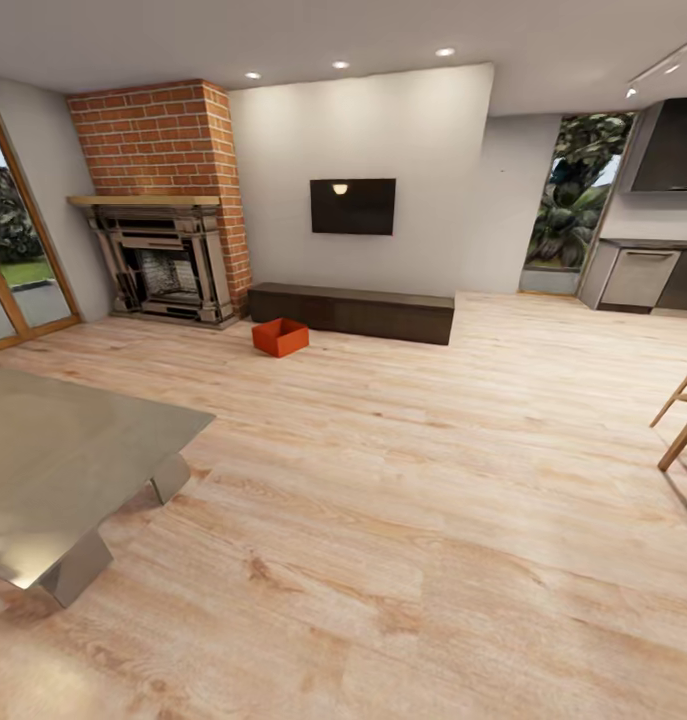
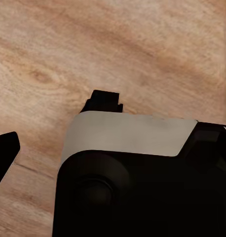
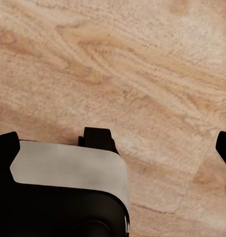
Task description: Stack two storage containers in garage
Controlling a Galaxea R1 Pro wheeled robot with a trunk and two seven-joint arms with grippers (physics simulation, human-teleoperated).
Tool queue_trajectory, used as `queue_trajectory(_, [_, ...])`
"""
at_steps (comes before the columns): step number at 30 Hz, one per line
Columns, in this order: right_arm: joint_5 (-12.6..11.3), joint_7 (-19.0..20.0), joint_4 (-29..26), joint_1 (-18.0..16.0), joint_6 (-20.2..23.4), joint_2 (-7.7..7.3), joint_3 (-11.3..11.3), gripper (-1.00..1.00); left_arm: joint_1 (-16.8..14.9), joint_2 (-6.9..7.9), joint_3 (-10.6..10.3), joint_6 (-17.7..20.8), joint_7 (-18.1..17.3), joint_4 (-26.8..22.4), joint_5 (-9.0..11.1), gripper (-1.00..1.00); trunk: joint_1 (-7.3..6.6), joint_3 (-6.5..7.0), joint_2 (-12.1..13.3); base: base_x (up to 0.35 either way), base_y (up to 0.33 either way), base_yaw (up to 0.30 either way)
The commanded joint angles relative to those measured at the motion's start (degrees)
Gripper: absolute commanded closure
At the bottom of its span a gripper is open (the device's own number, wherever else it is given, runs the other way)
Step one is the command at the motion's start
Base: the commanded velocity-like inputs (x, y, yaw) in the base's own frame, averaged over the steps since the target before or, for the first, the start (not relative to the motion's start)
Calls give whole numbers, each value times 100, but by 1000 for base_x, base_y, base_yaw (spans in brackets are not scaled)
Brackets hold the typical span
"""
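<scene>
One orange-red storage container (image 1: 280,337) sits on the light wood floor of the living room, far ahead in the head view, just in front of the long dark bench (image 1: 352,311) and to the right of the brick fireplace (image 1: 163,210). It looks empty and upright. In the left wrist view, my left gripper (image 2: 112,145) hangs over bare planks, with one dark fingertip (image 2: 4,153) at the frame's edge and nothing held. My right gripper (image 3: 113,148) is the same, its fingertip (image 3: 224,147) far out at the edge. A white-and-black part of my own body (image 2: 132,133) covers much of both wrist views.
A grey coffee table (image 1: 63,470) stands close at the left. Wooden chair legs (image 1: 683,420) show at the right edge. A wall TV (image 1: 352,206) hangs above the bench. A kitchen counter (image 1: 643,275) lies at the far right. Open wood floor stretches between me and the container.
</scene>
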Motion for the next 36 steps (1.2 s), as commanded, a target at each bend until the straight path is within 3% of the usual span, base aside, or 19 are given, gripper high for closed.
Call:
queue_trajectory(1, [-54, -6, 16, -6, -27, 4, 48, -100, -3, -1, -7, 17, 15, -3, 53, -100, 3, -5, -2, 322, 0, 0])
queue_trajectory(36, [-63, -54, 16, -7, -33, 4, 48, -100, -3, -1, -7, 17, 15, -3, 54, -100, 3, -5, -2, 322, 0, 0])
